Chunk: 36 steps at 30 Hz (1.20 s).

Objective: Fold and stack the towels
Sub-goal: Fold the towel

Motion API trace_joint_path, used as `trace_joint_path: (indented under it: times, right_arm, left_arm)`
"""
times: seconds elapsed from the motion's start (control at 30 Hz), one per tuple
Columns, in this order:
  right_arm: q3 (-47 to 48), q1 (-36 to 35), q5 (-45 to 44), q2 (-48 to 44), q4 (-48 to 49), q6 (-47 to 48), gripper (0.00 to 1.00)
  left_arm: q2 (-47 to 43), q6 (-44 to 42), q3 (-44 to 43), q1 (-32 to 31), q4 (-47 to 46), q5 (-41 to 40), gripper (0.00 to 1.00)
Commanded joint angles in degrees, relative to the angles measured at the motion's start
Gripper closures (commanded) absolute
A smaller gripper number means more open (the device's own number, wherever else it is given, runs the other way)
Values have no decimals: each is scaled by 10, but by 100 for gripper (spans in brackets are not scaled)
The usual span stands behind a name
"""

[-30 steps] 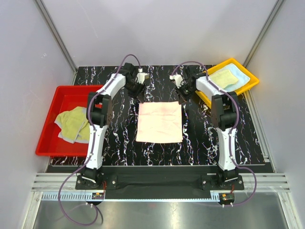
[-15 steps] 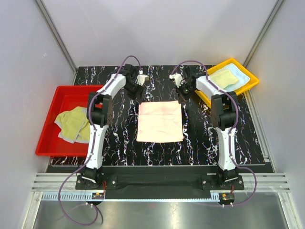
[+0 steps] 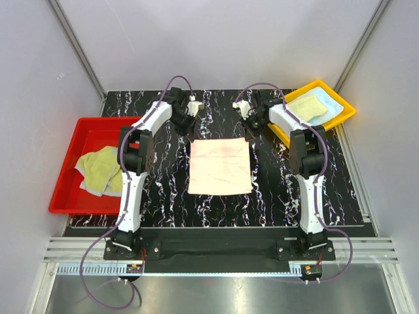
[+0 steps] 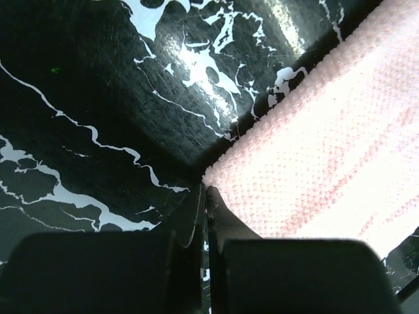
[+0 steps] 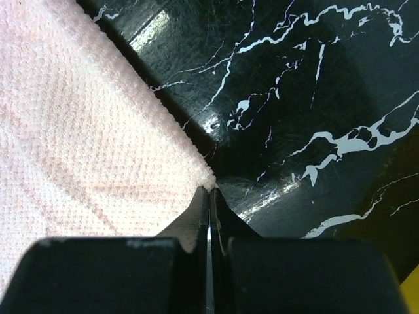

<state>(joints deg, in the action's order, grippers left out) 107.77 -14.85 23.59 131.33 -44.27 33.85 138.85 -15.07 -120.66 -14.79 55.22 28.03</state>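
Note:
A peach-pink towel point(image 3: 220, 167) lies spread flat in the middle of the black marble table. My left gripper point(image 3: 190, 135) is down at its far left corner. In the left wrist view the left gripper point(image 4: 208, 191) is shut, with the corner of the pink towel point(image 4: 314, 150) pinched at its tips. My right gripper point(image 3: 249, 135) is at the far right corner. In the right wrist view the right gripper point(image 5: 210, 190) is shut on the tip of the pink towel point(image 5: 78, 131). Both corners still rest low on the table.
A red tray point(image 3: 65, 199) at the left holds crumpled yellow-green towels point(image 3: 101, 169). A yellow tray point(image 3: 345, 112) at the back right holds a folded yellow-green towel point(image 3: 305, 106) on a light blue one point(image 3: 331, 103). Grey walls enclose the table.
My left gripper has closed from open onto the towel's far left corner. The right gripper has stayed shut at the far right corner. The towel has not moved.

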Motion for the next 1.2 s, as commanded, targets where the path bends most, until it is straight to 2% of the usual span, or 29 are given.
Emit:
trace_joint_path:
  times: [0.0, 0.3, 0.57, 0.73, 1.17]
  right_arm:
    - [3, 0, -3, -31, 23, 7, 100]
    - [-44, -1, -32, -97, 46, -3, 100]
    - [-178, -15, -77, -207, 136, -32, 100]
    - [-275, -27, -108, -268, 189, -55, 100]
    - [-451, -89, -174, -421, 246, -118, 100]
  left_arm:
    - [-66, 12, 9, 1, -28, -1, 100]
    - [-119, 32, 55, 0, -52, -13, 100]
    - [-185, 38, 127, -10, -70, -35, 100]
    - [-248, 44, 203, -22, -93, -47, 100]
    - [-389, 77, 374, -59, -136, -68, 100]
